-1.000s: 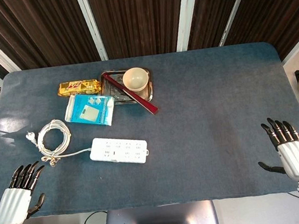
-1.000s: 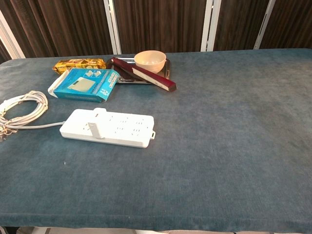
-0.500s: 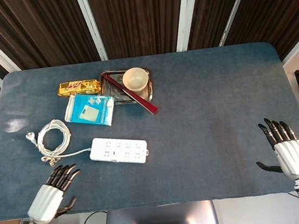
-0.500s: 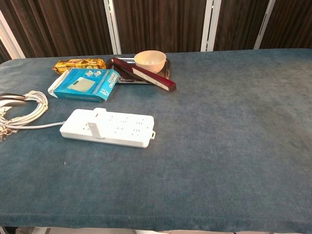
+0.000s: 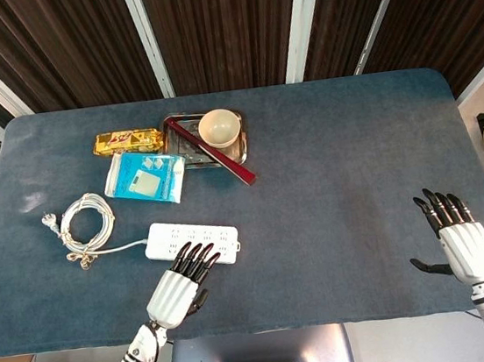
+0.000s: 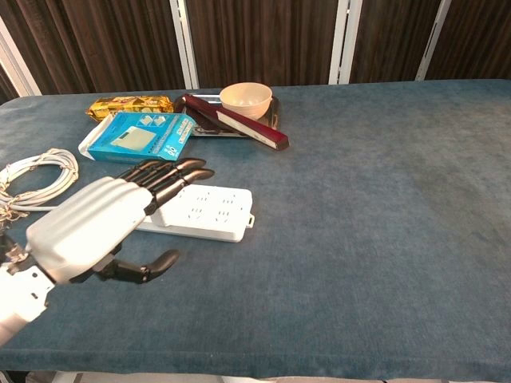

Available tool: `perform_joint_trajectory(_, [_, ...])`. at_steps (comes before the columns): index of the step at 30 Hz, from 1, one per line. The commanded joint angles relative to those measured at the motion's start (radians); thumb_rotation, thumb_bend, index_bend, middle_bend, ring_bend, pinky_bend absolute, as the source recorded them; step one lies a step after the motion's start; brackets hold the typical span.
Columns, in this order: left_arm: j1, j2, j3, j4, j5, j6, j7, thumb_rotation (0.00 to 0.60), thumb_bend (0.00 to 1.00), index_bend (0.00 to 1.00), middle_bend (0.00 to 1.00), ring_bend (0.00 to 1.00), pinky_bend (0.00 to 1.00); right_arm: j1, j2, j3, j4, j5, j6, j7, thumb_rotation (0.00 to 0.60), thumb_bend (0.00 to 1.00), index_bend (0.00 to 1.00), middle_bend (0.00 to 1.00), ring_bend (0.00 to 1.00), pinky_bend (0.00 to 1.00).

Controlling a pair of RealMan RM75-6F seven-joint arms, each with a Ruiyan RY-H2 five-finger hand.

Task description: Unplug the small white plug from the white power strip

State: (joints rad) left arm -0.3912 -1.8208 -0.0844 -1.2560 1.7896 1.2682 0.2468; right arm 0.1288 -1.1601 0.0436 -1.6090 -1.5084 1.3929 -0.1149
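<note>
While left hand (image 6: 96, 223) hovers empty (fingers spread) | power strip (image 6: 214, 211) white, flat

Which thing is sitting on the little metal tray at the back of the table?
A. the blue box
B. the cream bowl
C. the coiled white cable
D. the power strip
B: the cream bowl sits on the metal tray, with a dark red bar lying across the tray beside it.

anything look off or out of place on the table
One thing: the dark red box lies askew, one end in the metal tray beside the bowl, the other jutting over the rim onto the cloth.
</note>
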Motion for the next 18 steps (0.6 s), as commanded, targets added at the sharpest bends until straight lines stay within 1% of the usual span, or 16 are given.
perform_joint_trajectory(1, [-0.048, -0.093, -0.058, 0.113, -0.043, 0.004, 0.065, 0.600, 0.40, 0.00, 0.00, 0.00, 0.05, 0.001, 0.005, -0.003, -0.001, -0.001, -0.004, 0.006, 0.600, 0.16, 0.00, 0.00, 0.00, 0.00])
perform_joint_trajectory(3, [-0.063, -0.113, -0.064, 0.140, -0.070, -0.021, 0.073, 0.600, 0.40, 0.00, 0.00, 0.00, 0.05, 0.001, 0.006, -0.004, -0.001, -0.001, -0.003, 0.007, 0.600, 0.16, 0.00, 0.00, 0.00, 0.00])
perform_joint_trajectory(5, [-0.078, -0.124, -0.071, 0.169, -0.094, -0.049, 0.106, 0.600, 0.40, 0.00, 0.00, 0.00, 0.05, 0.001, 0.008, -0.005, -0.002, -0.001, -0.005, 0.009, 0.600, 0.16, 0.00, 0.00, 0.00, 0.00])
perform_joint_trajectory(8, [-0.089, -0.127, -0.078, 0.181, -0.134, -0.077, 0.122, 0.600, 0.40, 0.00, 0.00, 0.00, 0.05, 0.000, 0.011, -0.005, -0.002, 0.001, -0.002, 0.010, 0.600, 0.16, 0.00, 0.00, 0.00, 0.00])
perform_joint_trajectory(18, [-0.102, -0.120, -0.075, 0.206, -0.213, -0.101, 0.167, 0.600, 0.40, 0.00, 0.00, 0.00, 0.06, -0.001, 0.016, -0.008, -0.007, -0.001, 0.000, 0.016, 0.600, 0.16, 0.00, 0.00, 0.00, 0.00])
